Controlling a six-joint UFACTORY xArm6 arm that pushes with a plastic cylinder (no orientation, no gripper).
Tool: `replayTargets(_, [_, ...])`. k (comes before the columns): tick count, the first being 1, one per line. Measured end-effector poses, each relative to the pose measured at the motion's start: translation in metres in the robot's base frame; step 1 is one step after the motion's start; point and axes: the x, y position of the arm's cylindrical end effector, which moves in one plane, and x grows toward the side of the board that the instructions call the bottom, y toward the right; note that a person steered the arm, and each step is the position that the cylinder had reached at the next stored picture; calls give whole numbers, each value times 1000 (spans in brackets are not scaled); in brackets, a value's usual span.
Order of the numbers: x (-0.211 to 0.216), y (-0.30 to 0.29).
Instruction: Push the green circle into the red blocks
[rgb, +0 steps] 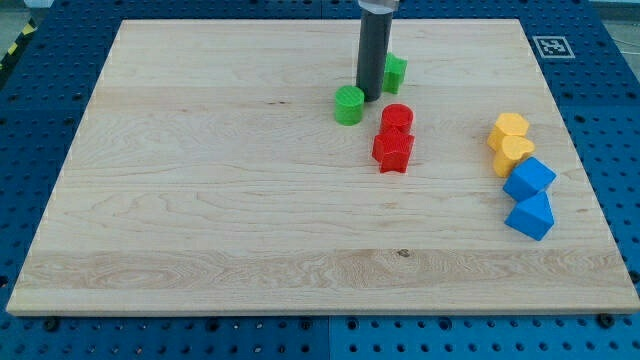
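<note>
The green circle (349, 104) sits on the wooden board (200, 200) at the upper middle. My tip (368, 97) stands just to its right, touching or nearly touching it. A second green block (394, 72), partly hidden by the rod, lies up and right of the tip. The red circle (397, 118) lies down and right of the tip, a short gap from the green circle. A red star-like block (393, 150) touches it from below.
Two yellow blocks (509, 129) (514, 152) and two blue blocks (528, 179) (530, 215) stand in a column near the board's right edge. A marker tag (549, 46) sits off the board's top right corner.
</note>
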Motion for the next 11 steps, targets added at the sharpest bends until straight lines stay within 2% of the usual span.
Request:
replayTargets(1, [-26,-39])
replayTargets(2, [-14,-55])
replayTargets(3, [14,-49])
replayTargets(6, [-6,-33])
replayTargets(8, [23,-29])
replayTargets(11, [37,-29])
